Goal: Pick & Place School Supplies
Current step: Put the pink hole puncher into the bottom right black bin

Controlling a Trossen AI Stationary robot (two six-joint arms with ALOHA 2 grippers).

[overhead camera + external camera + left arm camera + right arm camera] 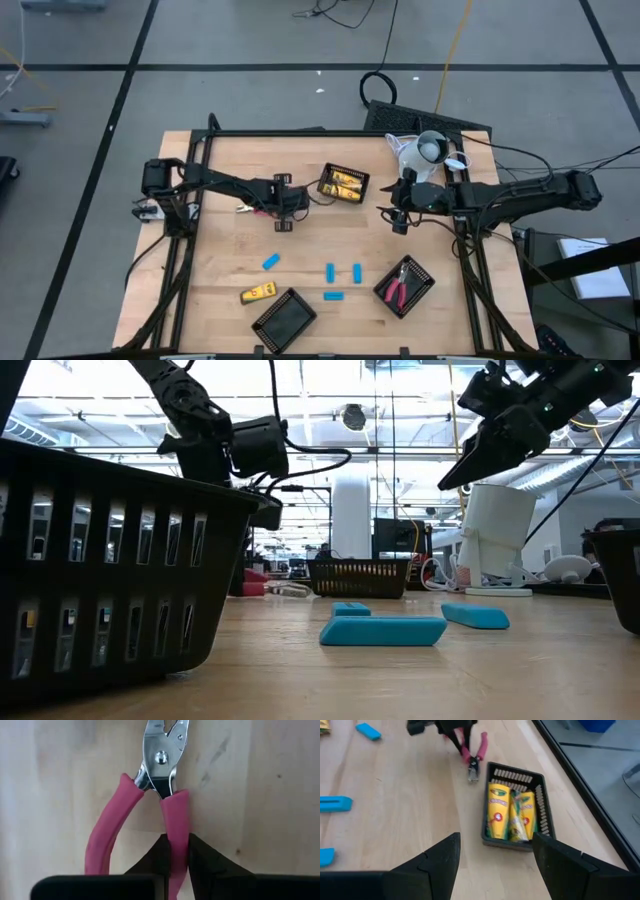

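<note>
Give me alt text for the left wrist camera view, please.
The left gripper has its two dark fingers closed on one pink handle of a pair of pink-handled pliers lying on the wooden table. The other handle splays outward, and the metal head points away from the camera.

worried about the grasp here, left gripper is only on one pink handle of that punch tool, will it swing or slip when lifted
The left gripper pinches one pink handle of the punch tool, far from its metal head, so the head will probably sag or rotate on lifting. The handles pivot at a rivet, so the free handle may flap. The handle coating looks rubbery, so slipping seems less likely than swinging.
</note>
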